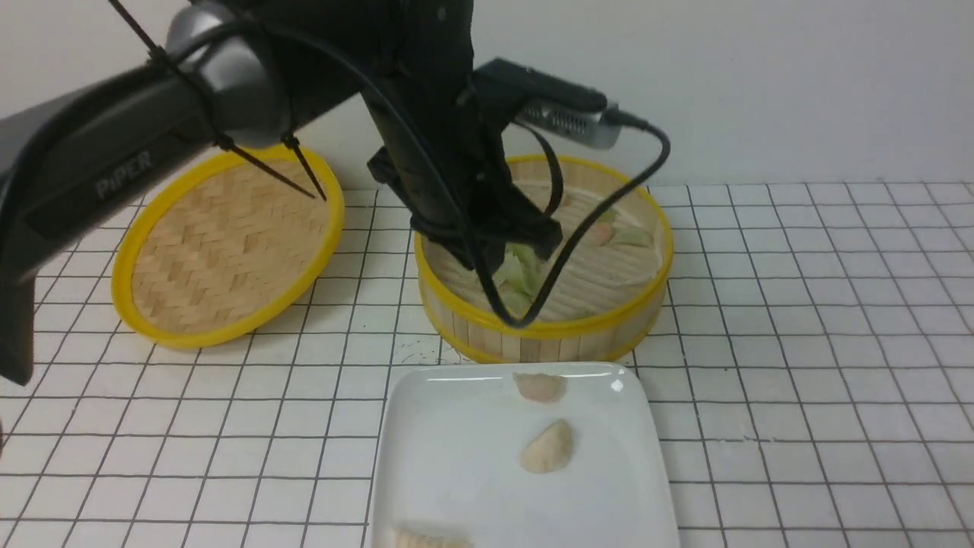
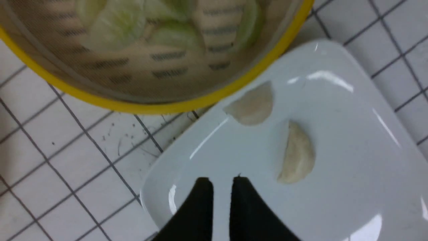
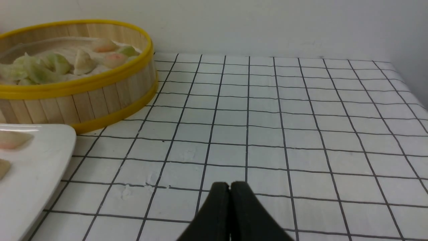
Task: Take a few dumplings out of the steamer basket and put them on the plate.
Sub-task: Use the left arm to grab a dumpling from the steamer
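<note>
The steamer basket [image 1: 548,329] stands mid-table and holds several pale green and pinkish dumplings [image 1: 631,236]. The white plate [image 1: 456,457] lies in front of it with three cream dumplings [image 1: 547,447] on it. My left gripper [image 1: 506,247] hangs above the basket's near side. In the left wrist view its fingertips [image 2: 220,180] stand slightly apart and empty over the plate [image 2: 351,140], next to two dumplings [image 2: 297,154], with the basket [image 2: 160,107] beyond. My right gripper [image 3: 229,185] is shut and empty over bare tiles, right of the basket [image 3: 83,100] and plate [image 3: 36,160].
The flat woven yellow-rimmed lid [image 1: 221,243] leans at the back left, behind my left arm. A white wall closes the back of the tiled table. A black cable [image 1: 593,221] loops from the left wrist camera over the basket.
</note>
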Controlling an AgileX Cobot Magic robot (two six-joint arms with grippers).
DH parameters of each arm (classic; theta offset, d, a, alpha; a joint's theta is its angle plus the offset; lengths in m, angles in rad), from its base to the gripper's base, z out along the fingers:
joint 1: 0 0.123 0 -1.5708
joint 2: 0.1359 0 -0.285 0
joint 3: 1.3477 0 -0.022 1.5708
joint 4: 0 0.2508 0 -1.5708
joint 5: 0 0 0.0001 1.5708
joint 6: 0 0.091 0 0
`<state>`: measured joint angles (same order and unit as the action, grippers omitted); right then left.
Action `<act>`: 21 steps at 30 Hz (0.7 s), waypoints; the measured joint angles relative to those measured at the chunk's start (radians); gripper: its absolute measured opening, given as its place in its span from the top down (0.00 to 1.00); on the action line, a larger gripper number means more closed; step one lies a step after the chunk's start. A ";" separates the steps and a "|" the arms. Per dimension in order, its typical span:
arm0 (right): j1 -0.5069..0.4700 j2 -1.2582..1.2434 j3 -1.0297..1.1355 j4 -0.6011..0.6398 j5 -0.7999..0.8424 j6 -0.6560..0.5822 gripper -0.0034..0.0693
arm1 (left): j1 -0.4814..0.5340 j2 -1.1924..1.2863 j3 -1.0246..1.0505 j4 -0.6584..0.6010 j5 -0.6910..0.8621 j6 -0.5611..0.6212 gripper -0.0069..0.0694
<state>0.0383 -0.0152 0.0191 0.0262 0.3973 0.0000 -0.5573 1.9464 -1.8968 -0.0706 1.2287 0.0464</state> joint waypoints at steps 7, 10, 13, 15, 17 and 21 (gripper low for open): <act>0.000 0.000 0.000 0.000 0.000 0.000 0.97 | 0.039 0.087 -0.064 0.006 -0.070 -0.002 0.91; 0.000 0.000 0.000 0.000 0.000 0.000 0.97 | 0.040 0.143 -0.069 0.007 -0.174 -0.002 0.85; 0.000 0.000 0.000 0.000 0.000 0.000 0.97 | 0.040 0.201 -0.069 0.002 -0.248 -0.002 0.73; 0.000 0.000 0.000 0.000 0.000 0.000 0.97 | 0.040 0.238 -0.069 0.002 -0.271 -0.010 0.64; 0.000 0.000 0.000 0.000 0.000 0.000 0.97 | 0.040 0.295 -0.069 0.002 -0.296 -0.018 0.51; 0.000 0.000 0.000 0.000 0.000 0.000 0.97 | 0.040 0.366 -0.069 0.001 -0.335 -0.026 0.33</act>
<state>0.0383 -0.0152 0.0191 0.0262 0.3973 0.0000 -0.5175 2.3128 -1.9655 -0.0700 0.8935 0.0204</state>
